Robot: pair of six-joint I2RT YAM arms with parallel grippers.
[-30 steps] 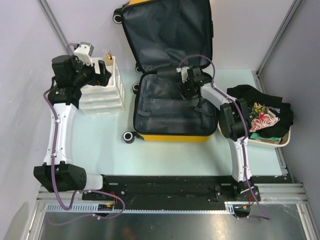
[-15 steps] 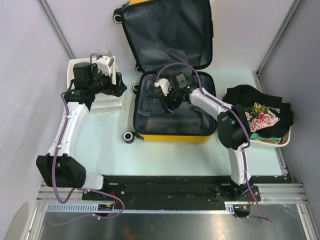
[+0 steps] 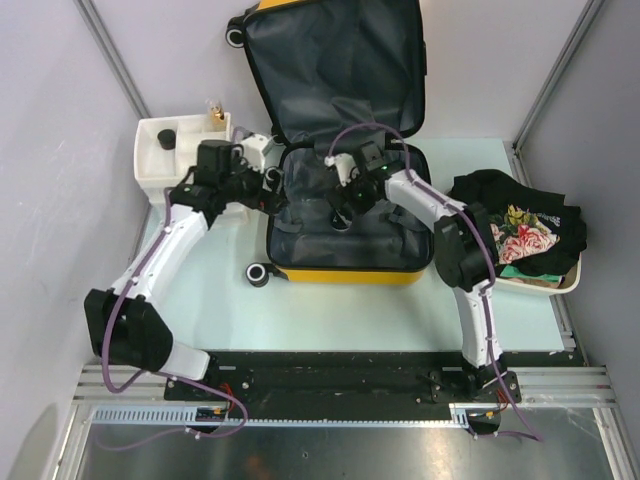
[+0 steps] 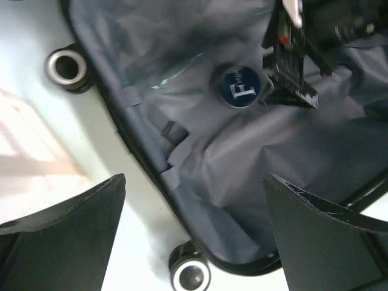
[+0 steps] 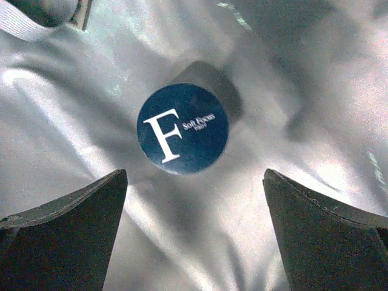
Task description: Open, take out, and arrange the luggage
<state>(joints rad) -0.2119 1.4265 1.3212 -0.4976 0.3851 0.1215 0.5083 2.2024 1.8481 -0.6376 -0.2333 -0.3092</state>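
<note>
We see bright, even overhead light on the pale green table (image 3: 330, 310), shadows soft. Glare streaks the dark grey fabric lining (image 5: 315, 73) in the right wrist view; the left wrist view is blurred, its left edge washed out.

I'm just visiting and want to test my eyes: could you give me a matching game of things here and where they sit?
1 luggage
2 blue F-marked disc
3 flowered shirt
4 drawer unit

A atop the tub
B left of the luggage
C lying open, mid-table
D inside the luggage

Pairs: 1-C, 2-D, 3-A, 4-B
</note>
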